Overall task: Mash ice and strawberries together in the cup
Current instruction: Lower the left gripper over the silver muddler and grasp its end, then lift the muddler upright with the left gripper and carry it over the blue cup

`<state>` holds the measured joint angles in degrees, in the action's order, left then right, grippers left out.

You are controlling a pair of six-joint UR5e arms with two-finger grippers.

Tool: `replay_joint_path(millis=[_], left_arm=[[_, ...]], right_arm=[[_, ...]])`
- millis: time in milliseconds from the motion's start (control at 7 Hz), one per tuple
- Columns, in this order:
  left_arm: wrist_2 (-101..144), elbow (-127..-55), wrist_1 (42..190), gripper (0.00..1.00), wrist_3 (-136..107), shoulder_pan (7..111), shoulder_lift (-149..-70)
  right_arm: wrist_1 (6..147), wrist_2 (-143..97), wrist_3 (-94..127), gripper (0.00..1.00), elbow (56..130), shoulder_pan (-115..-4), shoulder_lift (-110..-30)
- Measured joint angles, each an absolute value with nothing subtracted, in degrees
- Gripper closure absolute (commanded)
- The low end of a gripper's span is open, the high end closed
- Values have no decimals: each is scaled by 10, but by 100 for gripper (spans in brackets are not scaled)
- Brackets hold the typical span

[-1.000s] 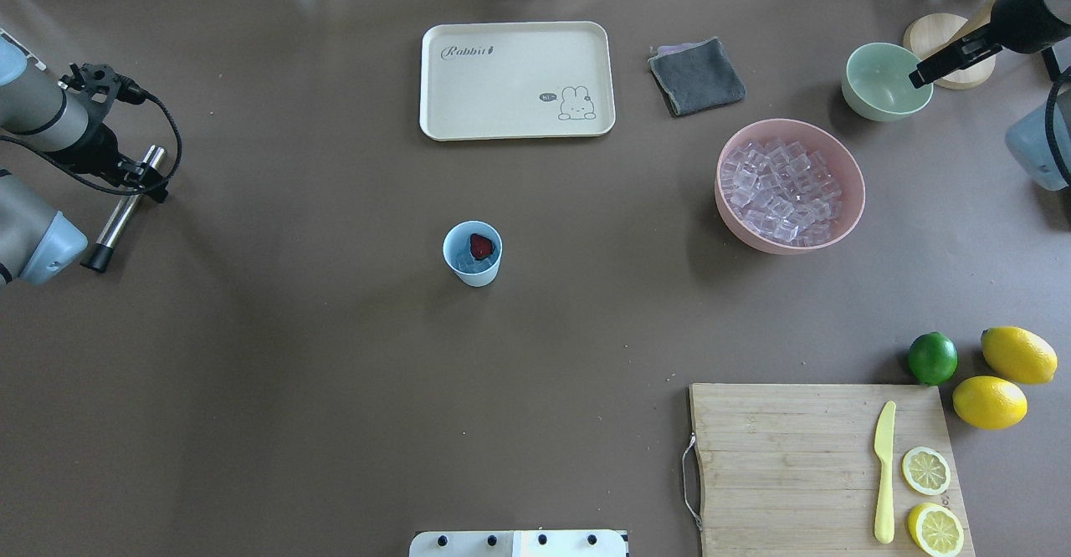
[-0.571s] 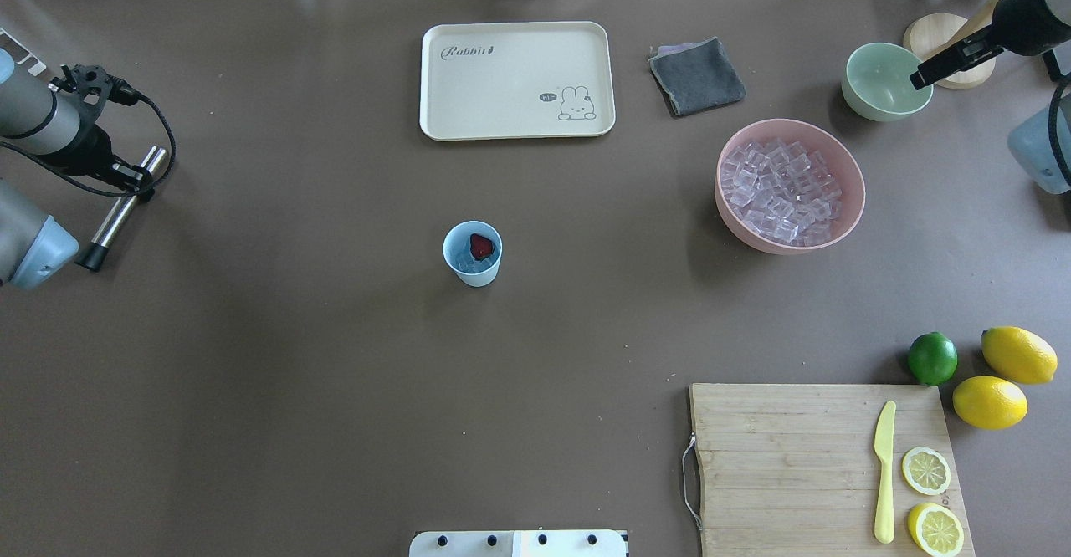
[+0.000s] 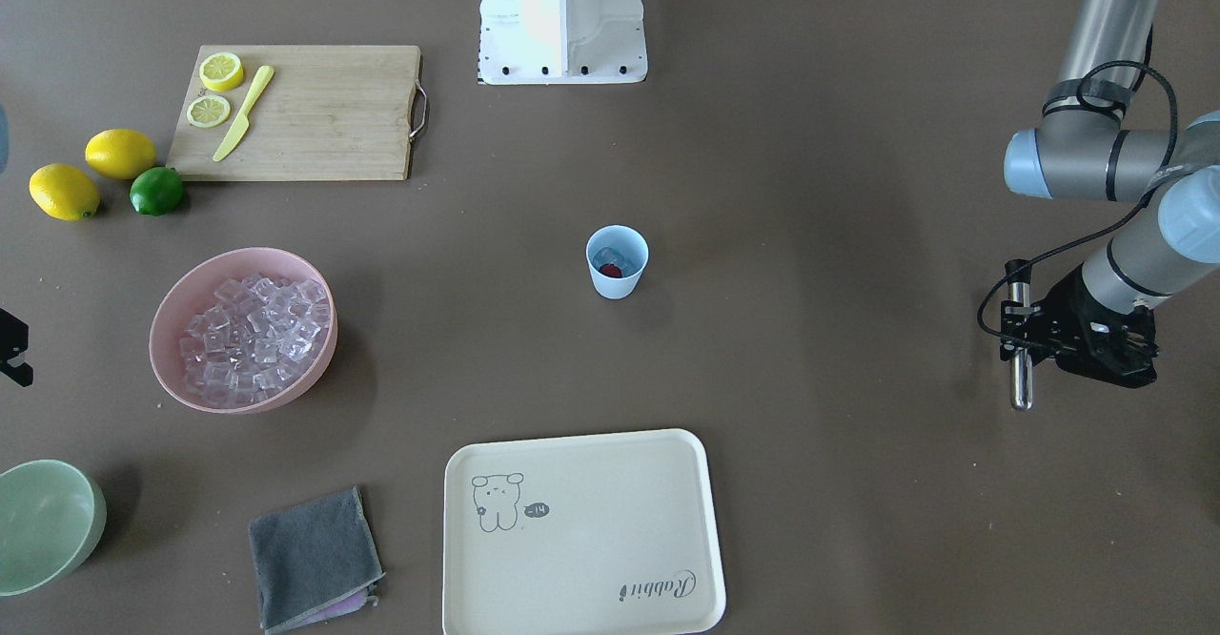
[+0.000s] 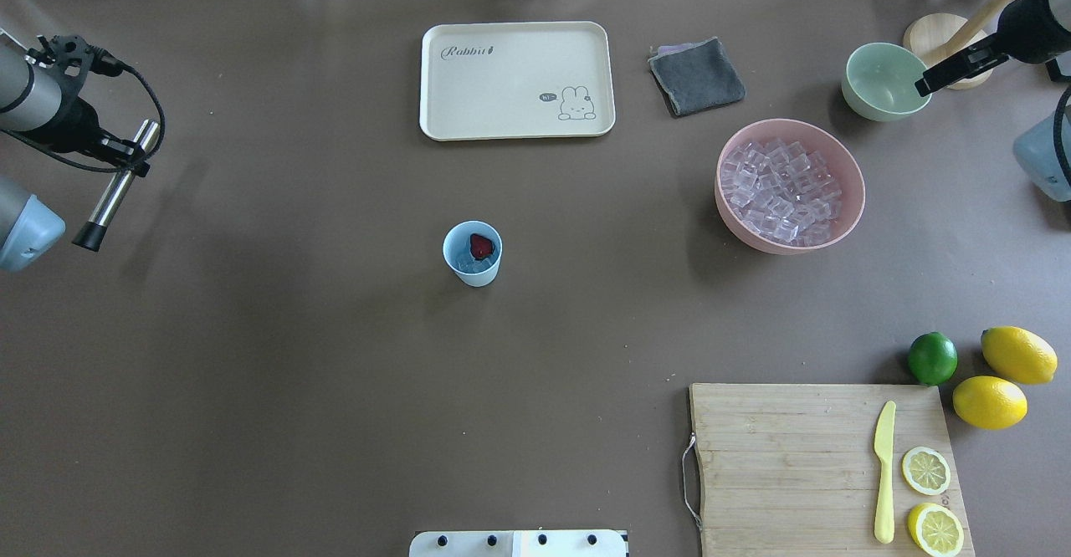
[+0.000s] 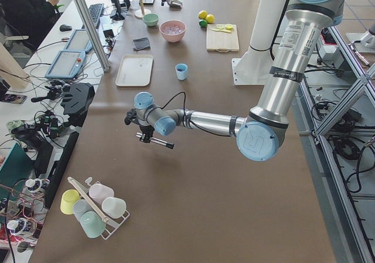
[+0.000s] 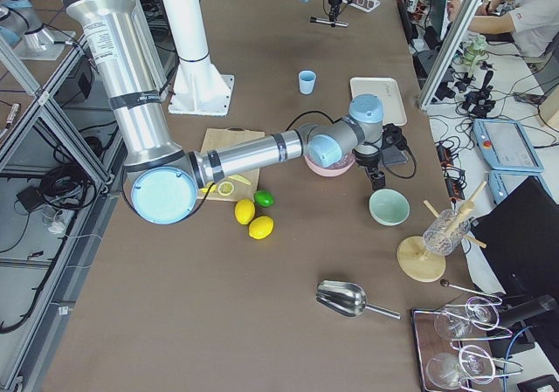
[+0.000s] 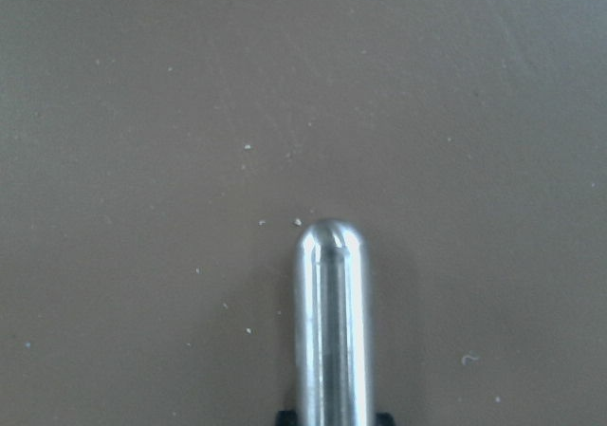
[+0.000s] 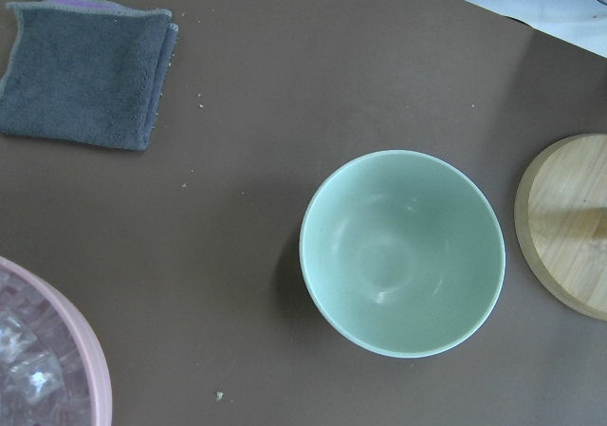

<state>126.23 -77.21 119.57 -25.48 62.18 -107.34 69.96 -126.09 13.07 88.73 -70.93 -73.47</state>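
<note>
- Left gripper [image 4: 127,164] clamps a steel muddler [image 4: 105,206] mid-shaft, held off the table at its left end.
- Right gripper [image 4: 929,84] hangs over the green bowl [image 4: 878,93]; I cannot tell whether it is parted or closed.
- Mid-table, well apart from both, the cup [image 4: 479,278] holds the strawberry [image 4: 481,246] on ice [image 4: 465,266].
- Risk: nothing braces the cup, so an off-centre plunge could tip it.
- Hidden: the depth of ice beneath the berry.

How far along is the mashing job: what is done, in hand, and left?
Done: strawberry and ice sit in the cup. In hand: the left hand grips a metal rod, far to the cup's side. Left: bring the rod to the cup and mash; the strawberry looks whole.
</note>
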Motion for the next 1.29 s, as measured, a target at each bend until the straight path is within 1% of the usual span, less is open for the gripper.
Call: replay_joint_path(millis=[286, 429, 571, 857, 1143, 1286], left_arm=[[1260, -795, 1198, 100, -386, 635, -1138], [1212, -820, 1201, 100, -437, 626, -1162], [1133, -863, 1201, 100, -495, 600, -1178], [930, -955, 1197, 100, -605, 500, -1188], [724, -996, 1208, 100, -678, 378, -1194], [664, -1018, 1209, 100, -693, 348, -1196]], right_arm=[[700, -1263, 130, 1, 892, -709, -734], [700, -1265, 130, 1, 897, -706, -729], [701, -1269, 132, 1, 902, -701, -726], [702, -1282, 132, 1, 903, -700, -725], [707, -1291, 136, 1, 896, -704, -729], [708, -1293, 139, 1, 883, -704, -733]])
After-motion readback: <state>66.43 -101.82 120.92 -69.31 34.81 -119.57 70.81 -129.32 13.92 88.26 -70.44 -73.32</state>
